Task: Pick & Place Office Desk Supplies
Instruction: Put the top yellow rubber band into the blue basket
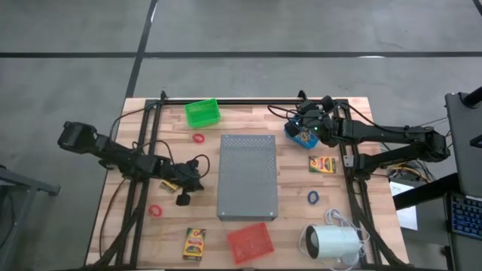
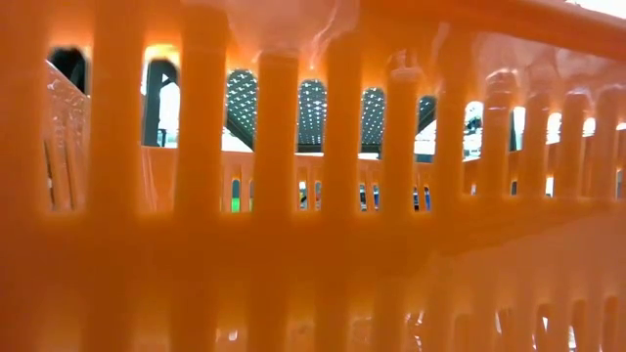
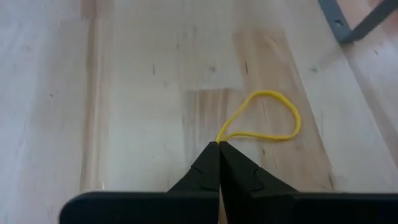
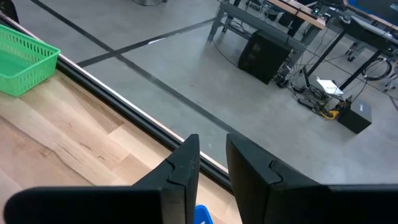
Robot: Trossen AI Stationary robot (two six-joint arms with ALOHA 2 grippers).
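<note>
Now left gripper (image 3: 219,144) pinches a yellow rubber band (image 3: 264,116) at one end, band lying flat on the wooden table (image 3: 137,93).

Fingers pressed together on the band's loop end, rest of loop on bare wood on the table's left side. Right gripper (image 4: 211,146) hangs over a blue basket (image 1: 301,135) at the far right of the table, fingers slightly apart, nothing seen between them. Crayon boxes lie near the right rail (image 1: 322,164) and at the near edge (image 1: 194,243). Red rings (image 1: 199,139) (image 1: 155,211) and a blue ring (image 1: 313,197) sit around the grey perforated slab (image 1: 247,177). Green basket (image 1: 202,113) far side, red basket (image 1: 250,242) near edge, white cylinder (image 1: 331,242) beside it.
</note>
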